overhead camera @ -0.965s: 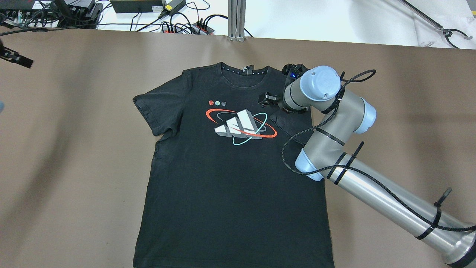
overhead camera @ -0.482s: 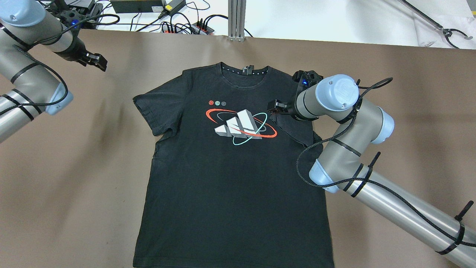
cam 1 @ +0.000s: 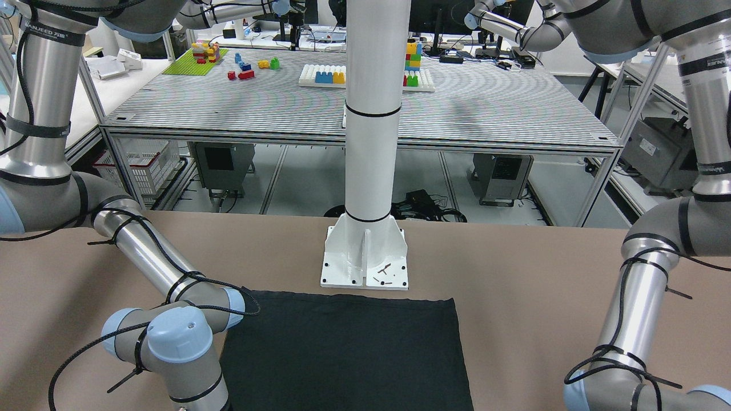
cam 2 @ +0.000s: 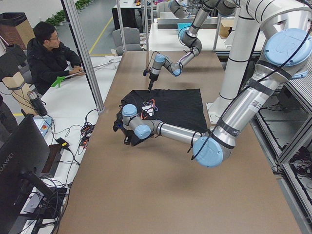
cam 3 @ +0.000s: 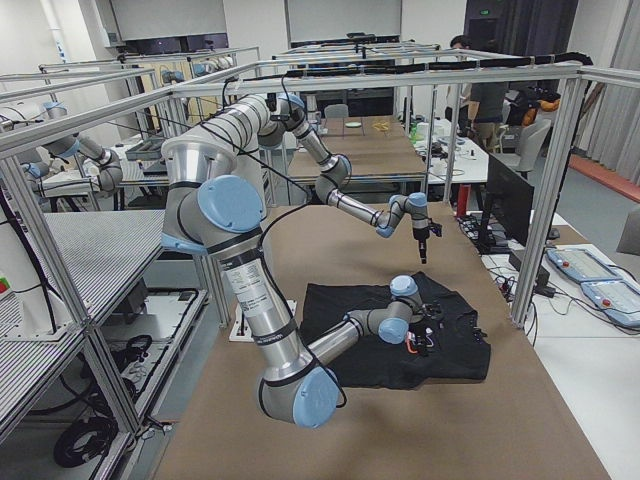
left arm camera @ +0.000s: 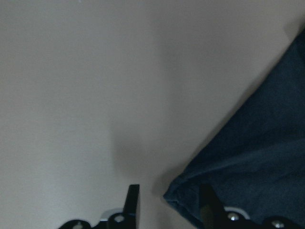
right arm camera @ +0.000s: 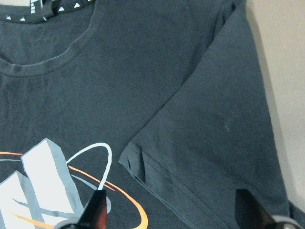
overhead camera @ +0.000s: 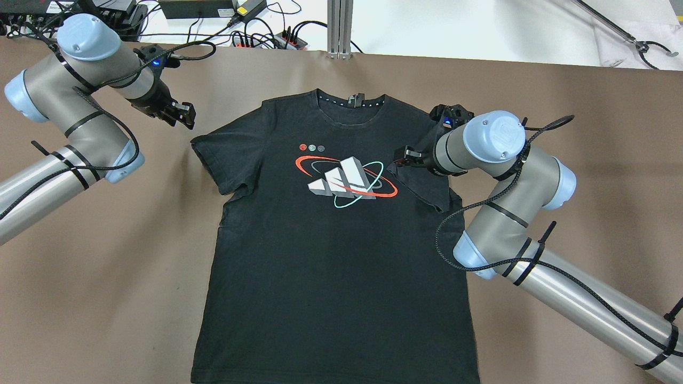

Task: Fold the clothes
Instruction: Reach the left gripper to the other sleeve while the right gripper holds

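Shirt (overhead camera: pixel 331 256) flat mid-frame, folded sleeve (overhead camera: pixel 424 184) at right; right gripper (overhead camera: pixel 401 156) spread above it; left gripper (overhead camera: pixel 183 115) spread, upper left; next, probably: pinch flat sleeve (overhead camera: pixel 213 154).

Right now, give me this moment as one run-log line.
shirt: flat, print up | right gripper: open over folded sleeve | left gripper: open at edge of flat sleeve
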Robot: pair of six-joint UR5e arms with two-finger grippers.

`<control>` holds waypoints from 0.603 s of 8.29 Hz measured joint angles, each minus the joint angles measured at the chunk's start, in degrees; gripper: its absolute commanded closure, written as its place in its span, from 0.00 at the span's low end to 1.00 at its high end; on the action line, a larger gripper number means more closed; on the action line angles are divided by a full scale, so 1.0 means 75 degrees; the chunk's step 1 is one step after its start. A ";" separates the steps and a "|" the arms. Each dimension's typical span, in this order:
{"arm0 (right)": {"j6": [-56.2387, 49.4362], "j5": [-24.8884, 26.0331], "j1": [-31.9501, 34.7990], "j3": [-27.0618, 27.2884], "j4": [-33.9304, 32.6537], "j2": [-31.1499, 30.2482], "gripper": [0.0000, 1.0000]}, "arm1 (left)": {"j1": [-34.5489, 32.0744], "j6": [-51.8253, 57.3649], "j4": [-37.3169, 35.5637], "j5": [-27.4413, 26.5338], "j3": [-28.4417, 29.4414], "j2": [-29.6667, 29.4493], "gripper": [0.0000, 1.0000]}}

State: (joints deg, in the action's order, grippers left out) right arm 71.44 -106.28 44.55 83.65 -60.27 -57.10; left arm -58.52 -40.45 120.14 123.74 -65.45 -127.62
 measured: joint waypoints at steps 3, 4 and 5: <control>-0.0018 0.0048 0.0022 -0.0028 -0.0002 -0.0035 0.05 | 0.0314 -0.0125 0.0576 -0.0053 0.0516 -0.0026 0.56; -0.0021 0.0057 0.0024 -0.0031 -0.0002 -0.0038 0.05 | 0.0343 -0.0132 0.0788 -0.0068 0.0668 -0.0021 0.60; -0.0021 0.0060 0.0024 -0.0032 -0.0002 -0.0042 0.05 | 0.0354 -0.0141 0.0897 -0.0074 0.0740 -0.0022 0.79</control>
State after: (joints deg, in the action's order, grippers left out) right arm 71.28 -105.83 44.73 83.40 -60.29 -57.41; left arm -55.87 -41.51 126.87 123.19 -59.89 -127.78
